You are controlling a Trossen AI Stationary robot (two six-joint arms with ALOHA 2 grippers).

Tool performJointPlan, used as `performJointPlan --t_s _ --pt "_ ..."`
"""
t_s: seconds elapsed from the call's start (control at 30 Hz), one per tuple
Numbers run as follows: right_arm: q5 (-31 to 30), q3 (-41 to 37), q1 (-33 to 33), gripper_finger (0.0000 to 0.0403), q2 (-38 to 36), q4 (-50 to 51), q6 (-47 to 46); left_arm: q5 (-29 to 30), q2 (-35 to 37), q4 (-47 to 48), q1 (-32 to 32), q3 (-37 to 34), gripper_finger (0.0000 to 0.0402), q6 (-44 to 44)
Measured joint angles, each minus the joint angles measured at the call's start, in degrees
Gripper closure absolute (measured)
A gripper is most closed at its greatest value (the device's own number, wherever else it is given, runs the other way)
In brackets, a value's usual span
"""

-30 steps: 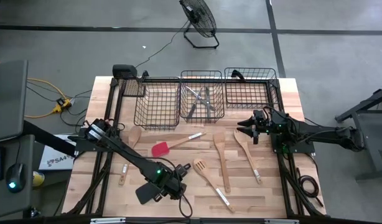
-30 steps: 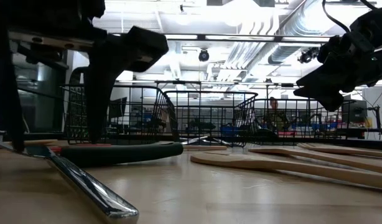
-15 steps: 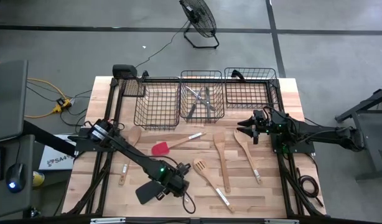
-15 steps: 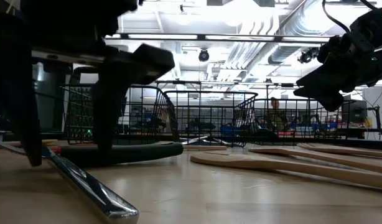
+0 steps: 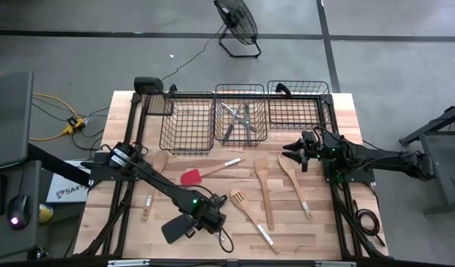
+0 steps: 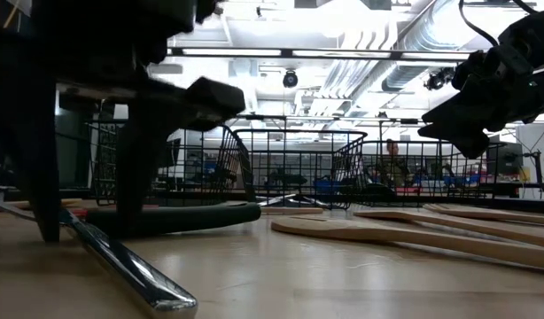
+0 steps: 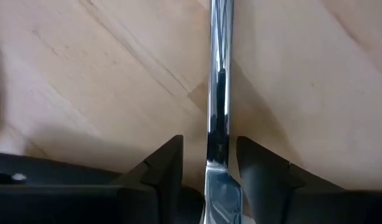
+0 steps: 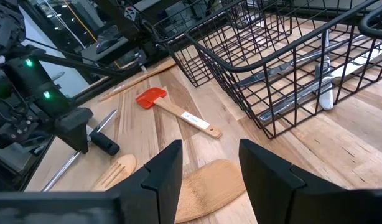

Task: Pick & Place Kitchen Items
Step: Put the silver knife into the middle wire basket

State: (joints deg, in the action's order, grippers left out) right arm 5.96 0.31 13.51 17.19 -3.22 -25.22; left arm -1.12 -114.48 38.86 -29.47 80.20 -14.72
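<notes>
Down at about six o'clock on the table (image 5: 346,111), the left pincer (image 7: 209,163) stands part open astride a silver metal handle (image 7: 219,74), its fingers (image 7: 166,163) not visibly touching it. Farther off, wooden spoons (image 5: 261,185) and a red spatula (image 5: 192,176) lie mid-table, and the right pincer (image 5: 293,153) hovers at three o'clock, part open and empty. Beyond, at twelve o'clock, cutlery (image 5: 235,119) lies in the middle basket (image 5: 241,90).
</notes>
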Motion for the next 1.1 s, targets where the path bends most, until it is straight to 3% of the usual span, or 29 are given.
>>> performJointPlan --t_s 0.6,1.1 --pt "0.09 -0.01 0.00 0.0252 0.00 0.01 0.01 0.51 -0.78 -0.20 -0.04 0.10 0.0267 -0.44" --pt "0.13 0.01 -0.01 0.0252 0.00 0.00 -0.01 0.19 -0.82 0.08 -0.09 0.05 0.0364 -0.39"
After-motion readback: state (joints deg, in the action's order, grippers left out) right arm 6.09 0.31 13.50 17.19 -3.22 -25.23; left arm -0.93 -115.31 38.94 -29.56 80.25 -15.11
